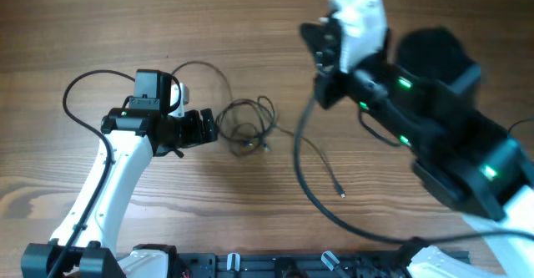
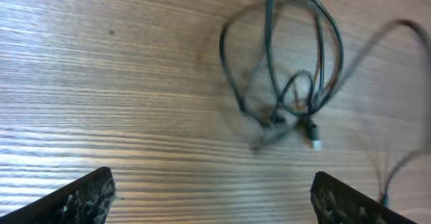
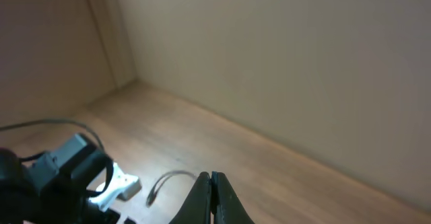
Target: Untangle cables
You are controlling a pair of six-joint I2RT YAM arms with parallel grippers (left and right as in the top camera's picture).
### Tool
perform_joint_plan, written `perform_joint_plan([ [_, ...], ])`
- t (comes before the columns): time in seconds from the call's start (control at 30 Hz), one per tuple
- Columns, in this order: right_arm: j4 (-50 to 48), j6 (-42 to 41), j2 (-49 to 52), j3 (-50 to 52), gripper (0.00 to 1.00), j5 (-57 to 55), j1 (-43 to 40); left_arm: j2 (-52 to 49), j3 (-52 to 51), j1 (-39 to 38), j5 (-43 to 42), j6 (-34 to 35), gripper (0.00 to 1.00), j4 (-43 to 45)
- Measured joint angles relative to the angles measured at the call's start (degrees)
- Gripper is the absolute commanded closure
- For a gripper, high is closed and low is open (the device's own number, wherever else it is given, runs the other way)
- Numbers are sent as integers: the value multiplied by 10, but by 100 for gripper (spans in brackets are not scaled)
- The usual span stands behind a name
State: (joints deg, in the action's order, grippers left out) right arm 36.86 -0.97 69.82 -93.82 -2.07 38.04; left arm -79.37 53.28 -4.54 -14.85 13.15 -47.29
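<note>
Overhead: left end effector (image 1: 209, 128) wide just beside cables (image 1: 247, 128), right end effector (image 3: 212, 194) closed

Counter (image 1: 100, 27): light brown wood, grain running left to right, filling the overhead frame. Lying on it, centre of frame: cables (image 1: 246, 128), thin and black, in a small looped bundle with one pale plug tip showing. One loose strand (image 1: 327, 166) trails toward the lower right and ends in a small tip.
</note>
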Motion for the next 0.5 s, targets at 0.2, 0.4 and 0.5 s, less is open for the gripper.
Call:
perform_joint_plan([
  [0.2,157,1,-2,-1,60,-16,0,0,-16,0,-54,-45,4,4],
  [0.4,327,-37,99,4,5,2,-1,0,-16,0,-73,-56,0,12],
  [0.5,327,-19,170,4,0,50,-1,0,-16,0,-89,-56,0,4],
])
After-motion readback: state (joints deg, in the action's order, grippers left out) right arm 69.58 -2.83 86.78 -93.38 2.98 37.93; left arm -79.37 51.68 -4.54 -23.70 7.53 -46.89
